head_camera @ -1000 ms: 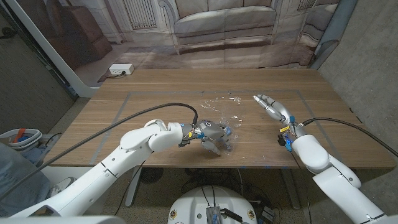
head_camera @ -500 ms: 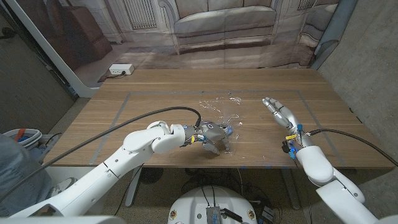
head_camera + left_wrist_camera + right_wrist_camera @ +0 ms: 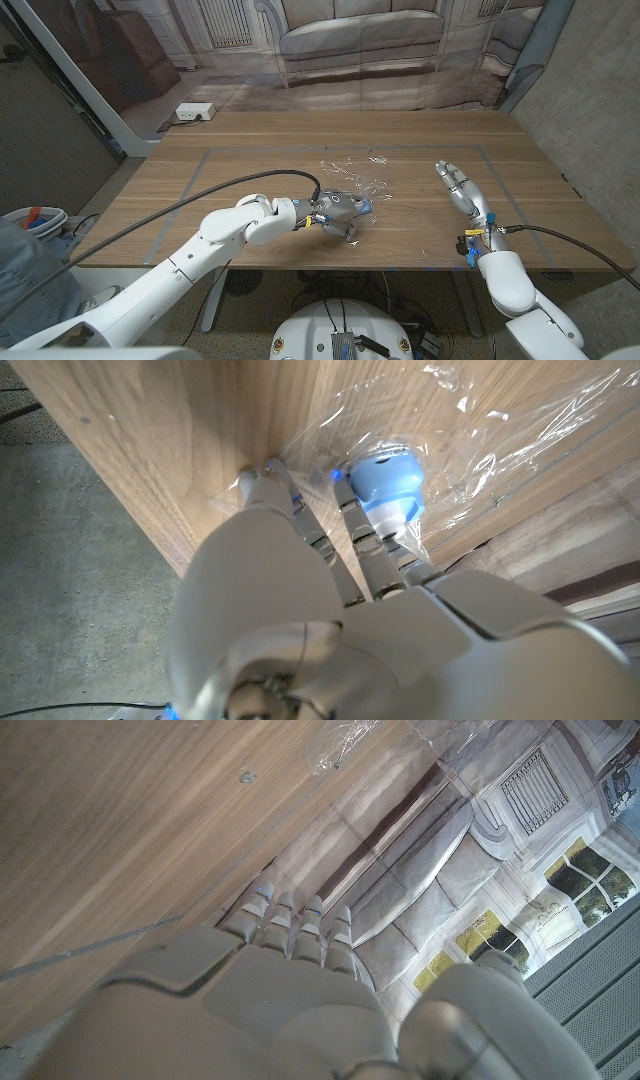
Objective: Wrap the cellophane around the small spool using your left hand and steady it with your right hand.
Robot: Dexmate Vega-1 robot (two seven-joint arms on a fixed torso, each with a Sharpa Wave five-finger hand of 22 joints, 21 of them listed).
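Note:
A small blue spool (image 3: pixel 363 206) (image 3: pixel 388 480) lies on the wooden table (image 3: pixel 250 160), partly under crinkled clear cellophane (image 3: pixel 355 176) (image 3: pixel 490 420). My left hand (image 3: pixel 338 212) (image 3: pixel 300 590) curls over it from the near side. Its fingers (image 3: pixel 352 530) reach down to the table and press against the spool through the film, but the spool sits beside the fingers, outside the grip. My right hand (image 3: pixel 463 188) (image 3: pixel 280 990) hovers well to the right of the spool, fingers (image 3: pixel 292 920) straight and together, holding nothing. The cellophane's edge (image 3: pixel 345 740) is far from it.
A taped rectangle outline (image 3: pixel 205 165) marks the table. The near table edge (image 3: pixel 150 490) runs close by my left hand. A white power strip (image 3: pixel 194 112) lies on the table's far left corner, in front of a printed backdrop of a sofa (image 3: pixel 360 35).
My right hand has drawn back to the right and toward the near edge, farther from the spool. My left hand has shifted slightly left with the spool and curled tighter over it.

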